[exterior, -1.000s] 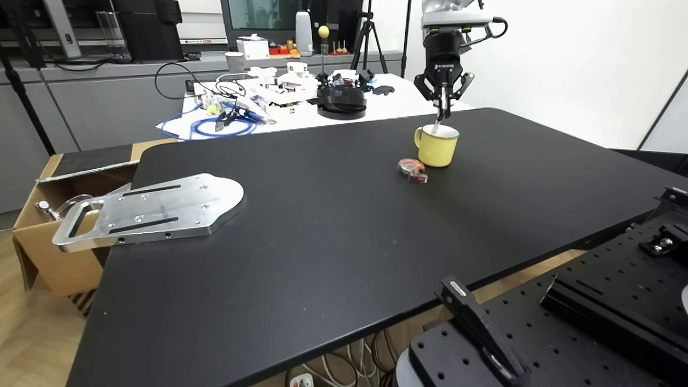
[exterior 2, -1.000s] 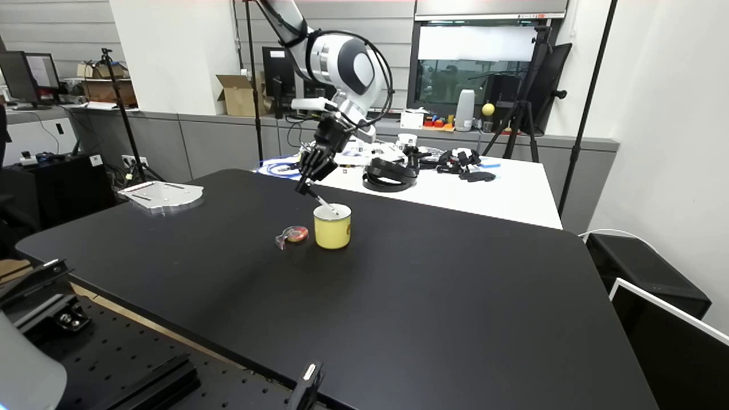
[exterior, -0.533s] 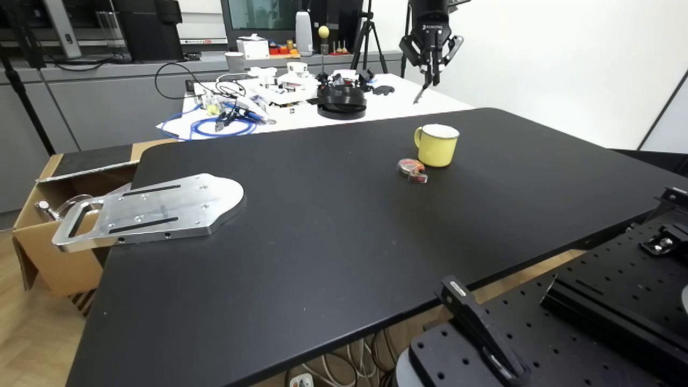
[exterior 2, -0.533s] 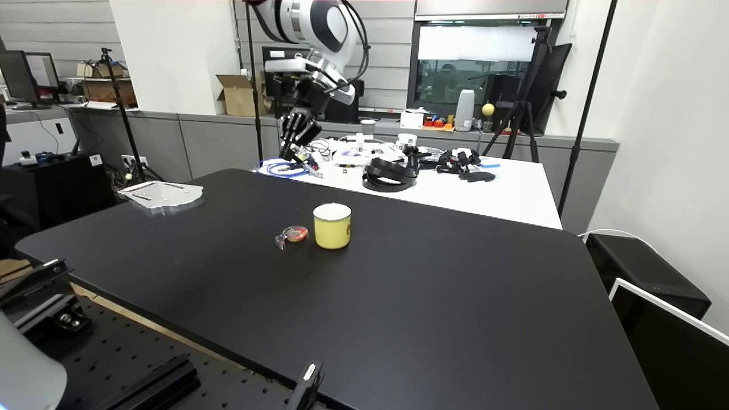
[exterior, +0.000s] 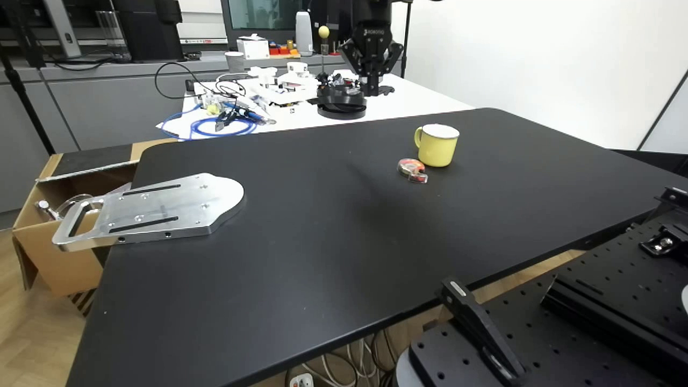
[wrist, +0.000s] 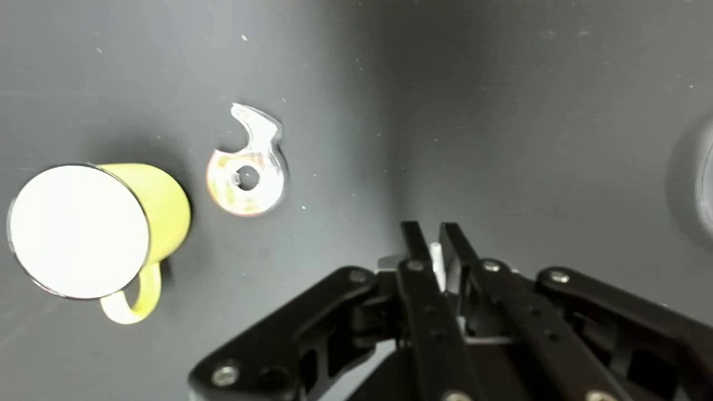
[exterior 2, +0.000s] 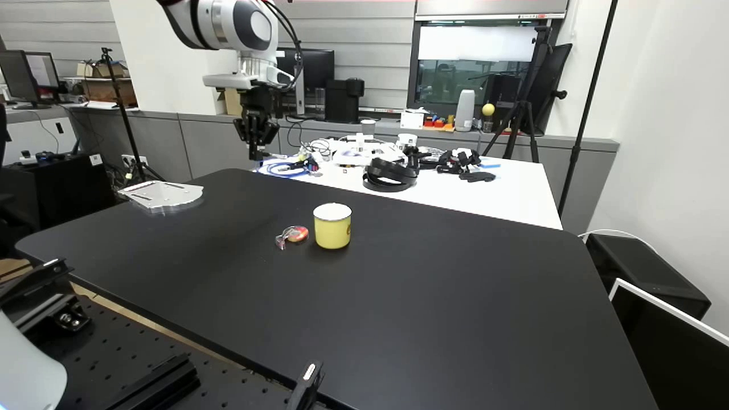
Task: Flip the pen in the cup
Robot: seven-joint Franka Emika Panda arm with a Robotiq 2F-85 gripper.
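Note:
The yellow cup stands upright on the black table in both exterior views (exterior: 436, 148) (exterior 2: 332, 232). In the wrist view the cup (wrist: 170, 206) is at the left, its handle towards the bottom, its inside washed out to white. My gripper (exterior: 370, 92) (exterior 2: 256, 155) points down, well above the table and away from the cup. In the wrist view the gripper (wrist: 431, 225) has its fingers close together around the pen (wrist: 438, 267), a short white stick between them. I cannot make out the pen for certain in the exterior views.
A small clear tape dispenser (exterior: 413, 170) (exterior 2: 293, 234) (wrist: 231, 195) lies beside the cup. A silver metal plate (exterior: 161, 207) (exterior 2: 162, 195) lies at the table's edge. A white table (exterior 2: 495, 202) with cables and a black ring-shaped object stands behind.
One second ago the pen's lower end was in the cup. It has been lifted out, and my gripper has moved away from the cup and turned from tilted to pointing straight down.

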